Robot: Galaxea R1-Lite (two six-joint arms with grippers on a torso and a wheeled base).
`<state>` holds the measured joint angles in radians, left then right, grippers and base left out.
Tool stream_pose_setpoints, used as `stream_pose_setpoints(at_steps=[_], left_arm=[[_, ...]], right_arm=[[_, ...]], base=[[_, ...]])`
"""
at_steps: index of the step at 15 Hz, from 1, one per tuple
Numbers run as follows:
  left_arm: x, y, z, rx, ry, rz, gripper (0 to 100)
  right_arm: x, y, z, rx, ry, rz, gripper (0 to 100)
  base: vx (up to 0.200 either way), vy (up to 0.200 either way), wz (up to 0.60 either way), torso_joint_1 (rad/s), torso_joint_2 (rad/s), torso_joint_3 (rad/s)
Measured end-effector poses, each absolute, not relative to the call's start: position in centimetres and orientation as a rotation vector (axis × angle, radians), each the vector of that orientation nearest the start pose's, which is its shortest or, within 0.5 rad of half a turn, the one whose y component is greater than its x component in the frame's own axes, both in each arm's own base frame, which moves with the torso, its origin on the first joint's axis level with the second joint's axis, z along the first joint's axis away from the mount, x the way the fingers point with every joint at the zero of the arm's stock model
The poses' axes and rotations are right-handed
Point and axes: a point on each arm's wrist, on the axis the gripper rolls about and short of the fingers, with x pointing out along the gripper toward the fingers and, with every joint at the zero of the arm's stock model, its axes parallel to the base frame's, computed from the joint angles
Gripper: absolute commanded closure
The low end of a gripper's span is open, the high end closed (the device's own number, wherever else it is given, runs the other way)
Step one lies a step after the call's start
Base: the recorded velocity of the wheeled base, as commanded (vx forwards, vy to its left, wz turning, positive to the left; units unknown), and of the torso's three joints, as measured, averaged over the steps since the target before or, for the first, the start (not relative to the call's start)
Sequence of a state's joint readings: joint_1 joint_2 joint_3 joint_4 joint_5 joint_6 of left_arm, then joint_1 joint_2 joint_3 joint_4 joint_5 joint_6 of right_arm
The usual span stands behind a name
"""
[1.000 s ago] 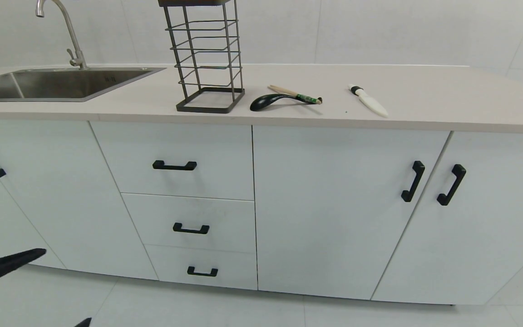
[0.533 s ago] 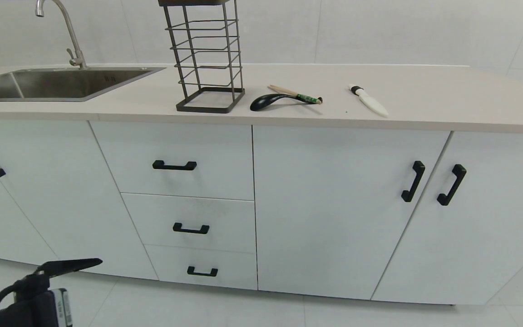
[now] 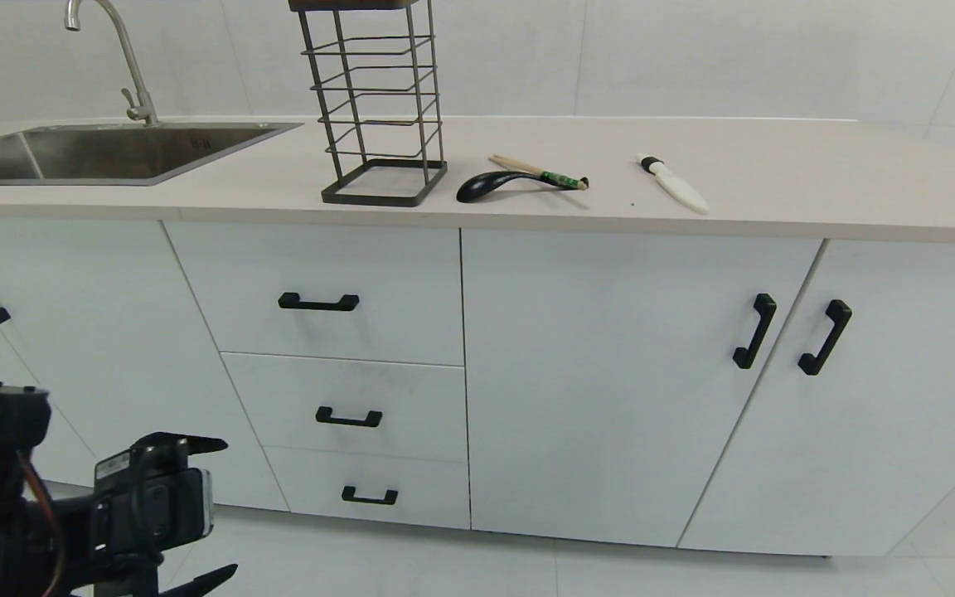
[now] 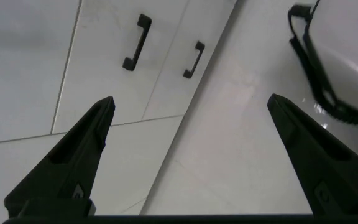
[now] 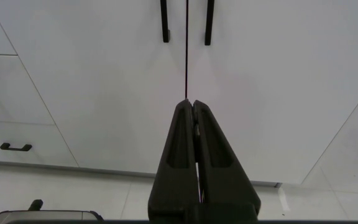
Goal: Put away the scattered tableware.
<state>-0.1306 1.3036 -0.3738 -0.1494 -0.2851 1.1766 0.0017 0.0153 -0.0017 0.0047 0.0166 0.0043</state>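
Pale tiled floor (image 3: 378, 564) and white cabinet fronts form the near ground. Left gripper (image 3: 227, 507) hangs low beside the floor, in front of the cabinet left of the drawer stack (image 3: 349, 365); its jaws stand wide apart and hold nothing, as the left wrist view confirms. Right gripper (image 5: 192, 104) faces a pair of cabinet doors (image 5: 272, 93), with its jaws pressed together on nothing.

Above, on the bench (image 3: 817, 178), the task's things lie untouched. A black spoon (image 3: 486, 184) lies just right of the wire rack (image 3: 378, 108), with the chopsticks (image 3: 537, 171) crossing its handle. A white knife (image 3: 673, 184) lies apart, farther right. The sink (image 3: 96, 149) and faucet (image 3: 125, 58) sit at the far left.

Judged step: approach, with no item grasped. The next move probably calls for keeping the left arm low, centring its parted jaws over a lower drawer's handle, and closing. Whether the rack or a drawer is the store cannot be told.
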Motion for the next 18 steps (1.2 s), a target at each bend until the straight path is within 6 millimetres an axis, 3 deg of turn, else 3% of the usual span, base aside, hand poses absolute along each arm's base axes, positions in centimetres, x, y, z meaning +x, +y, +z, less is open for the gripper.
stream_pose_setpoints(at_steps=[10, 18], left_arm=[[22.7, -5.4, 6.9, 1.103, 0.537, -0.921, 0], [30.0, -7.7, 2.3, 1.143, 0.484, -0.926, 0]], right_arm=[[-2.2, 0.0, 7.6, 0.004, 0.018, 0.017, 100], [-2.2, 0.0, 7.6, 0.004, 0.018, 0.017, 100]], base=[[0.0, 0.0, 0.0, 0.0, 0.0, 0.0], [0.0, 0.0, 0.0, 0.0, 0.0, 0.0]])
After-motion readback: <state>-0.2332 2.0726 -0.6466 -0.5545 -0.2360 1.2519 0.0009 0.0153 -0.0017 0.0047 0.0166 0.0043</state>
